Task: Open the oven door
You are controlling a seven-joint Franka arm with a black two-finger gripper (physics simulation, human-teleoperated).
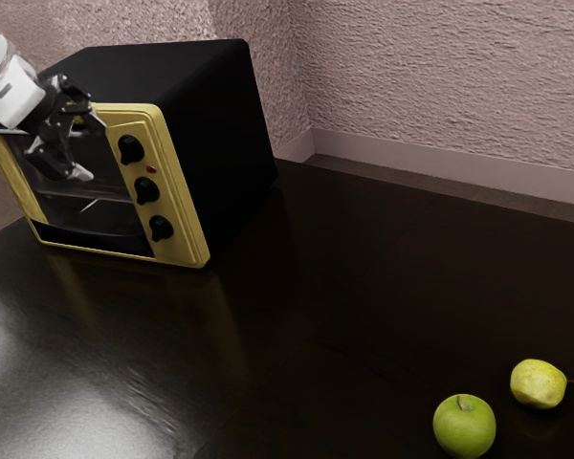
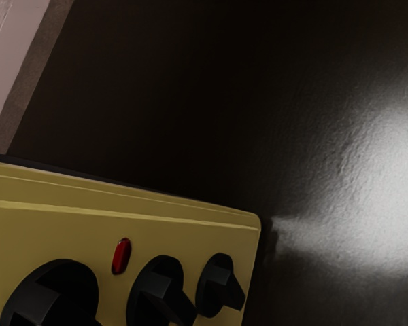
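In the exterior view there was one oven (image 1: 220, 115) at ten o'clock, with one door (image 1: 86, 215) on its front, looking shut. One gripper (image 1: 90, 148) was in front of it, fingers apart, gripping nothing. Three knobs (image 1: 146, 190) and one red light (image 1: 151, 169) sat on the yellow panel (image 1: 187, 234), at three o'clock from the door. There was one apple (image 1: 464, 426) between four and five o'clock, and one yellow fruit (image 1: 537, 384) at four, near but apart.

The gripper hid part of the door; the handle (image 1: 0, 131) ran out of the frame at nine to ten o'clock. In the wrist view the biggest knob was cut off. A thin reddish line beside the yellow fruit was too small to identify.

The table (image 1: 364, 287) was dark and glossy, with a pale glare between seven and eight. Rough pinkish walls (image 1: 440, 86) met at twelve, above a pale skirting (image 1: 440, 167).
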